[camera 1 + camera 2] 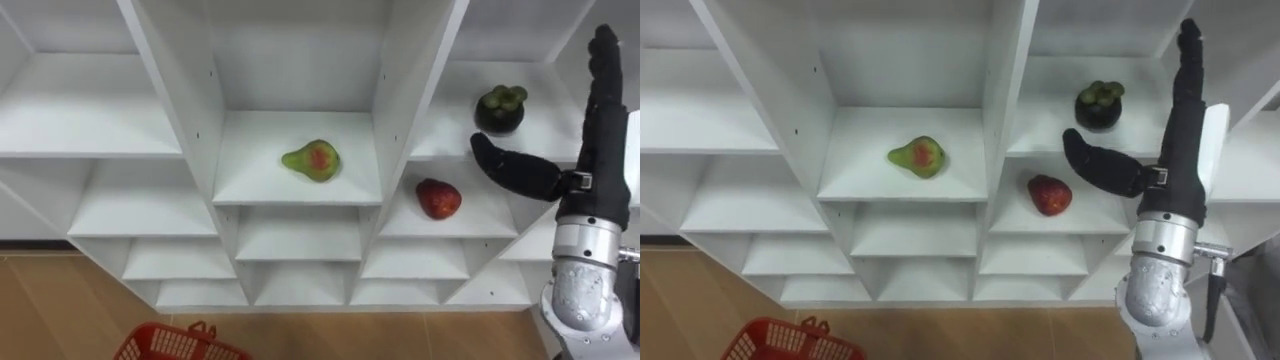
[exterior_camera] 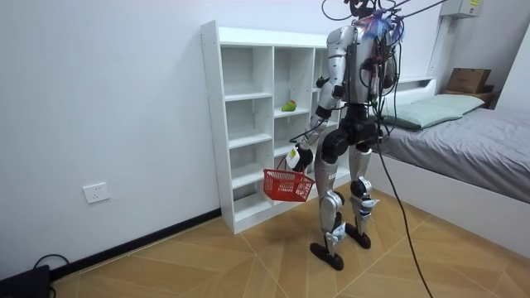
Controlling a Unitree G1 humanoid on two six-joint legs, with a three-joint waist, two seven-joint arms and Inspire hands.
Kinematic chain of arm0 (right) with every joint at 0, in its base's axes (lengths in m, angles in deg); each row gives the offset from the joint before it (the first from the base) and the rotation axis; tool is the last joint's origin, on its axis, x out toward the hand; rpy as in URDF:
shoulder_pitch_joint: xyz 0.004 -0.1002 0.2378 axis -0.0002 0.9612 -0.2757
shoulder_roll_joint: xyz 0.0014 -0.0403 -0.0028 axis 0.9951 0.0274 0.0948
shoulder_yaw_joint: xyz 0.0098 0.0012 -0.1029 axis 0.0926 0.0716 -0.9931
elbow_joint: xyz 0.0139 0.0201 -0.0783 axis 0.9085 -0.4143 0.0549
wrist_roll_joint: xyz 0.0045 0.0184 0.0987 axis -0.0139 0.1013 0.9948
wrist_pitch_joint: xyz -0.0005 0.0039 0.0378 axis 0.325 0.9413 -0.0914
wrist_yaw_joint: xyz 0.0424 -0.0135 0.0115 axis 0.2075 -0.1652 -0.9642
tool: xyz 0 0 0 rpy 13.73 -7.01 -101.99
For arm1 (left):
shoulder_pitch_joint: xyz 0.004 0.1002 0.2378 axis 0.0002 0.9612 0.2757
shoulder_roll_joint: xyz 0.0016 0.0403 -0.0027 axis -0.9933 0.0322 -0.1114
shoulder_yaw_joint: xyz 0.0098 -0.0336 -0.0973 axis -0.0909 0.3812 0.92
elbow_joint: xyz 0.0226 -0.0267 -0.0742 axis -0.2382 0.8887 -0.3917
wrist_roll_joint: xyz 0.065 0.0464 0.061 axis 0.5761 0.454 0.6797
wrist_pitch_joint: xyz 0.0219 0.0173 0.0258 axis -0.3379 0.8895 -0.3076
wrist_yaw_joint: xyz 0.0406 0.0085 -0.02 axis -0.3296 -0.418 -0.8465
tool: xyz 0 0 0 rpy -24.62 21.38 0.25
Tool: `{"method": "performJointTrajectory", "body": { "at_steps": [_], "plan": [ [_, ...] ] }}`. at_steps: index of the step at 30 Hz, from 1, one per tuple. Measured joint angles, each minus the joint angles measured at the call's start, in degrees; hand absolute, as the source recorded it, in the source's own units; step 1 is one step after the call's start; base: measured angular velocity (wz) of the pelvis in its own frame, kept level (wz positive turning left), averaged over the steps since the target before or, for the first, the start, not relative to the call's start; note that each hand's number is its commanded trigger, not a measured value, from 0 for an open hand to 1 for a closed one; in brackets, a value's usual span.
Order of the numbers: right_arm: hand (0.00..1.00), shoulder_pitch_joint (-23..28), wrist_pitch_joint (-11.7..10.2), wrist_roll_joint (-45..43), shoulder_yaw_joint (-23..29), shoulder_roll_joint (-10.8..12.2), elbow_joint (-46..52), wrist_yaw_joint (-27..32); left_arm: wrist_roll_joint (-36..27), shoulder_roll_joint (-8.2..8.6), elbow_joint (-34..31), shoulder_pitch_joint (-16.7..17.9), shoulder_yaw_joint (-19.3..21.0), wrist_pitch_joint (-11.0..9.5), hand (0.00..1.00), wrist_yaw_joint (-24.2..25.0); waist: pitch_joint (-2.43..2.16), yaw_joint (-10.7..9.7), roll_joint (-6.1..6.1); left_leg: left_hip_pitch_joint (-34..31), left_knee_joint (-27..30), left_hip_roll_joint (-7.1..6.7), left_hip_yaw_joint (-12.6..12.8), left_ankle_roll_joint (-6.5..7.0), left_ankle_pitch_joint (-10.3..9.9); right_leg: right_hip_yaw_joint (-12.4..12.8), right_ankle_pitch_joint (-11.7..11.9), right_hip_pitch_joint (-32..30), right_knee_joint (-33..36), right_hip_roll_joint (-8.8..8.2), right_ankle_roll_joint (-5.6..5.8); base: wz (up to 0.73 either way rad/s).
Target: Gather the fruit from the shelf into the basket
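bed (image 2: 472,161): grey cover, room view's right | pillow (image 2: 443,106): on bed | cardboard box (image 2: 468,80): beyond pillow | wall socket (image 2: 97,193): low, room view's left | floor (image 2: 207,265): wood

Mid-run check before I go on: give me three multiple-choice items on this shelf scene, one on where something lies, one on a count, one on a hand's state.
1. Where does the pear lie?
A. in the red basket
B. on a shelf of the middle column
C. beside the mangosteen

2. How many fruits lie on the shelves?
A. three
B. two
C. five

3. How is the right hand?
A. shut on the red fruit
B. curled round the basket handle
C. open, holding nothing

Answers:
1 B: the pear lies alone on a middle-column shelf.
2 A: pear, mangosteen and red fruit, the last two on separate shelves of the right column.
3 C: the right hand is raised before the right column, fingers straight, nothing in it; the red basket hangs from the left hand.
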Motion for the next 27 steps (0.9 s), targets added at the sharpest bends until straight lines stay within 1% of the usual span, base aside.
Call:
{"method": "performJointTrajectory", "body": {
  "at_steps": [6, 8, 10, 15, 21, 24, 27],
  "plan": [
    [0.0, -0.08, 0.52, -0.37, -0.16, 0.5, -1.31, -1.71, 0.0, 0.9, -0.03, -0.41, 0.22, 0.0, 1.0, 0.16, -0.01, 1.01, 0.05, 0.05, 0.14, 0.0, -0.06, 0.01, 0.01, -0.01, 0.0, 0.25, -0.02, -0.04, 0.0, 0.0],
    [0.0, -0.17, 0.57, -0.43, -0.16, 0.5, -1.31, -1.78, -0.01, 1.05, -0.02, -0.28, 0.25, 0.01, 1.0, 0.32, -0.01, 1.13, 0.04, 0.05, 0.15, 0.0, -0.1, 0.01, 0.01, 0.01, 0.0, 0.29, -0.02, -0.04, 0.0, 0.0],
    [0.0, -1.05, 1.18, -0.42, -0.12, 0.5, -1.31, -1.78, -0.01, 1.3, -0.01, -0.09, 0.82, 0.03, 1.0, 0.59, 0.01, 1.13, 0.06, 0.04, 0.19, -0.01, -0.09, 0.01, 0.01, 0.04, 0.0, 0.31, -0.02, -0.03, 0.0, 0.0],
    [0.0, -2.19, 1.22, -0.11, -0.09, 0.5, -1.35, -1.77, -0.01, 1.63, -0.01, -0.11, 0.92, 0.05, 1.0, 0.97, 0.02, 1.15, 0.02, 0.07, 0.29, -0.02, -0.31, 0.01, 0.01, -0.04, 0.0, 0.45, -0.01, -0.04, 0.0, 0.01],
    [0.0, -3.41, 1.63, 0.47, 0.35, 0.34, -1.92, -1.52, 0.0, 1.75, -0.03, -0.11, 1.44, 0.25, 1.0, 0.95, 0.03, 1.13, -0.09, 0.08, 0.35, -0.03, -0.66, 0.02, 0.01, -0.59, 0.0, 0.48, -0.02, -0.09, 0.0, 0.02],
    [0.0, -4.48, 1.75, 0.93, 0.42, 0.36, -4.52, -1.54, 0.05, 1.73, -0.05, -0.07, 1.84, 0.36, 1.0, 0.96, 0.03, 1.08, -0.22, 0.12, 0.38, -0.03, -0.72, 0.02, 0.01, -0.75, 0.0, 0.65, -0.02, -0.11, 0.0, 0.0],
    [0.0, -4.49, 1.83, 2.29, 0.43, 0.39, -4.68, -1.6, 0.05, 1.72, -0.15, -0.08, 1.87, 0.36, 1.0, 1.13, 0.04, 1.14, -0.24, 0.15, 0.44, -0.02, -0.73, 0.02, 0.01, -0.86, 0.0, 0.6, -0.04, -0.11, 0.0, 0.0]
  ]
}}
